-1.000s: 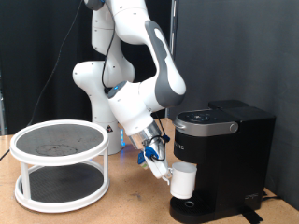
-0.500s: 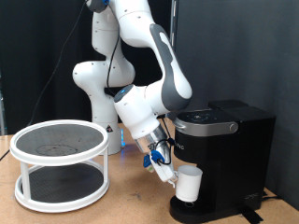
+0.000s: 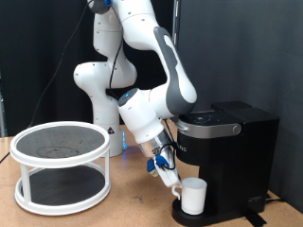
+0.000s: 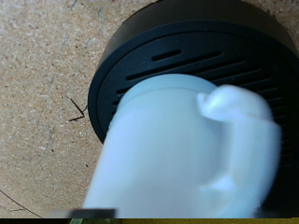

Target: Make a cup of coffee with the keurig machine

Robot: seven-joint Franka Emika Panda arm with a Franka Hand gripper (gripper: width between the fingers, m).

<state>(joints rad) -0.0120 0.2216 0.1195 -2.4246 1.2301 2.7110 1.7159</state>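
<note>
At the exterior view's nine o'clock stands the white two-tier stand (image 3: pixel 61 165). Toward five o'clock my pincer (image 3: pixel 173 185) is slightly open at the cup's handle, holding nothing. The cup sits upright over the drip tray (image 4: pixel 140 47) under the spout of the keurig machine (image 3: pixel 230 156), touching or just above the tray; I cannot tell which. I judge the cup placement nearly done; the lid looks shut, and brewing remains.
</note>
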